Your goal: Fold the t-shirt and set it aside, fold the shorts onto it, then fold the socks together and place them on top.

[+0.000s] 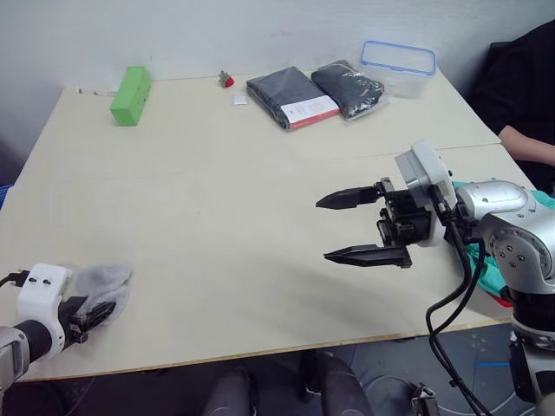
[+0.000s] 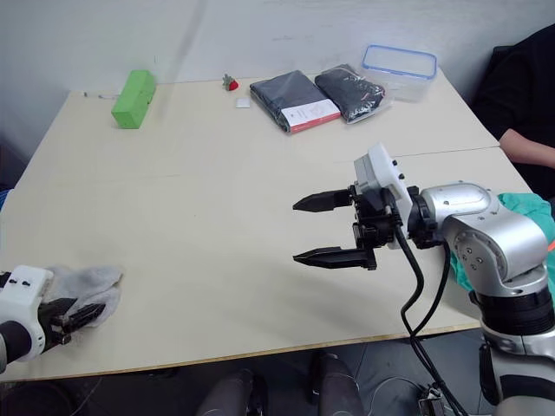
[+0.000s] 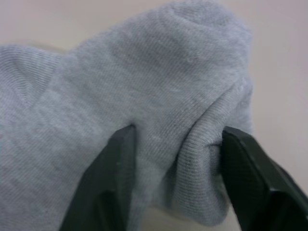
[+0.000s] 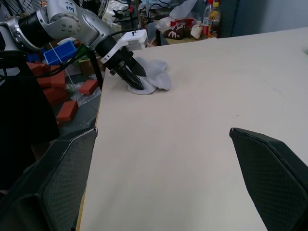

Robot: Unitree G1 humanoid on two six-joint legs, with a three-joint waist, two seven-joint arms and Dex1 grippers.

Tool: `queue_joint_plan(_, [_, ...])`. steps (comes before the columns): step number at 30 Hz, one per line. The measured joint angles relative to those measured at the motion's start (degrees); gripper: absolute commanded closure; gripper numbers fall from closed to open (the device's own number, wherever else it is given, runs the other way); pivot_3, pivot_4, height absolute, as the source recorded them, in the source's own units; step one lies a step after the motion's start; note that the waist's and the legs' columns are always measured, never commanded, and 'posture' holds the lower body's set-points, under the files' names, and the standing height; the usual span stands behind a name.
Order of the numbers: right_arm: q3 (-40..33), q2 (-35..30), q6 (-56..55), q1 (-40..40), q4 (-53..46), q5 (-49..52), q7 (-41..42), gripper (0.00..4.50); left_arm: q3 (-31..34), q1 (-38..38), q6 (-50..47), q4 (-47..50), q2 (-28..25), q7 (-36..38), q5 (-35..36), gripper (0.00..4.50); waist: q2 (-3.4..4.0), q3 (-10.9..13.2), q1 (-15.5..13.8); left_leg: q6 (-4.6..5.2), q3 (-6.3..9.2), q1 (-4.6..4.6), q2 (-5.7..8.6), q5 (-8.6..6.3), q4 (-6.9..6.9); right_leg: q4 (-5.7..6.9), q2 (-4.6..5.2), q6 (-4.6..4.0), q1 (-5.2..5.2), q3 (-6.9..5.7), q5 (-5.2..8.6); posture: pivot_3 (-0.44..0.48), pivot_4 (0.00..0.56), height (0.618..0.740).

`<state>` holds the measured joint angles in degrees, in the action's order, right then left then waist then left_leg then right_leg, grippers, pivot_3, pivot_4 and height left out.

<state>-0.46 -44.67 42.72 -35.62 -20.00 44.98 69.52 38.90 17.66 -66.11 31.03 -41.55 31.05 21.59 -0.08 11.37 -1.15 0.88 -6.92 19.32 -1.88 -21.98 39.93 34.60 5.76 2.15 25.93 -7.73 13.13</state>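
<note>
No text can be read with certainty; the packaged dark garment point(image 1: 290, 96) on the counter point(image 1: 217, 199) carries a white and red label, its print too small to make out.

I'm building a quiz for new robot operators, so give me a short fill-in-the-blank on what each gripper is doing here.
The left gripper is closing on the grey ____.
The right gripper hangs over the table with its fingers ____.
The block at the table's far left corner is ____ in colour.

Missing words: socks; open; green
</note>
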Motion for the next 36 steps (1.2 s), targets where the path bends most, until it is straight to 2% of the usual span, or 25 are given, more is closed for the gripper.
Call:
queue_joint_plan(6, [-0.07,-1.08,-0.24,1.61,-0.55,0.00,-0.36,0.00,-3.46,-6.71,-4.41,1.90,2.15,-2.26,1.66,4.44,0.00,0.00,-0.59,0.08,0.00,0.02,0.13,0.02,0.01,0.01,0.17,0.03,-0.03,0.00,-0.02,0.000,0.150,0.740])
queue_joint_plan(9, [0.10,-2.47,-2.21,3.88,-1.04,-2.16,0.16,0.00,-12.39,-14.44,-7.16,6.76,6.81,-3.60,5.08,4.47,-0.05,-0.04,-1.09,0.14,0.01,0.05,0.24,0.01,0.06,-0.07,0.26,0.23,-0.14,0.00,-0.14,0.000,0.150,0.740])
queue_joint_plan(12, [0.26,-3.21,-4.75,6.02,-1.93,-4.60,0.15,0.00,-23.56,-25.61,-11.94,8.04,12.34,-6.57,7.19,4.47,-0.18,-0.08,-1.14,0.19,0.00,-0.01,0.25,0.04,0.09,-0.12,0.17,0.32,-0.29,0.00,-0.19,0.000,0.150,0.740])
queue_joint_plan(14, [0.37,-3.24,-5.21,6.48,-2.37,-4.97,-0.07,0.00,-29.35,-31.23,-13.49,7.80,14.14,-8.51,7.15,4.47,-0.21,-0.08,-0.88,0.17,-0.01,0.00,0.18,0.04,0.08,-0.01,0.01,0.32,-0.30,0.00,-0.20,0.000,0.150,0.740])
queue_joint_plan(18, [-0.15,-3.58,-5.09,8.64,-3.36,-5.11,-1.31,0.00,-39.29,-40.26,-14.23,2.18,16.79,-11.40,5.53,4.47,-0.21,-0.07,-0.02,0.03,-0.07,-0.01,0.06,0.12,0.05,-0.06,-0.24,0.28,-0.28,0.01,-0.18,0.000,0.150,0.740])
queue_joint_plan(22, [-0.99,-4.15,-4.91,10.16,-4.97,-4.62,-2.74,0.00,-48.90,-47.05,-10.75,-6.12,17.58,-11.61,2.77,4.47,-0.22,-0.07,-0.24,0.02,-0.05,-0.04,0.08,0.16,0.07,-0.21,-0.22,0.26,-0.29,0.02,-0.16,0.000,0.150,0.740])
queue_joint_plan(27, [-1.66,-4.28,-4.92,11.91,-6.89,-4.64,-4.32,0.00,-54.71,-52.30,-7.19,-13.09,21.26,-11.03,0.75,4.47,-0.23,-0.08,-0.66,0.11,0.02,-0.04,0.18,0.20,0.11,-0.26,-0.10,0.30,-0.38,0.05,-0.18,0.000,0.150,0.740])
queue_joint_plan(30, [-1.68,-4.67,-5.21,12.90,-7.02,-5.31,-5.10,0.00,-55.70,-53.24,-7.07,-13.85,21.81,-10.75,0.55,4.47,-0.23,-0.08,-0.66,0.13,0.03,-0.04,0.18,0.21,0.10,-0.27,-0.09,0.31,-0.39,0.04,-0.19,0.000,0.150,0.740])
queue_joint_plan(31, [-1.68,-4.86,-5.25,13.68,-7.02,-5.78,-5.41,0.00,-55.57,-53.21,-7.23,-13.83,21.91,-10.60,0.63,3.87,-0.24,-0.08,-0.66,0.13,0.05,-0.03,0.17,0.21,0.10,-0.27,-0.10,0.31,-0.39,0.03,-0.19,0.000,0.150,0.740])
queue_joint_plan(33, [-1.67,-4.86,-5.82,14.86,-7.08,-7.16,-5.97,0.00,-54.03,-52.80,-8.67,-13.19,21.90,-9.65,1.89,3.40,-0.23,-0.08,-0.46,0.13,0.04,-0.02,0.16,0.22,0.10,-0.25,-0.11,0.31,-0.38,0.03,-0.19,0.000,0.150,0.740])
queue_joint_plan(36, [-1.30,-4.87,-7.44,15.90,-7.18,-9.46,-6.45,0.00,-51.13,-52.21,-11.84,-10.87,21.41,-8.11,4.44,2.41,-0.24,-0.07,-0.34,0.12,0.05,-0.02,0.13,0.22,0.10,-0.25,-0.14,0.31,-0.37,0.01,-0.19,0.000,0.150,0.740])
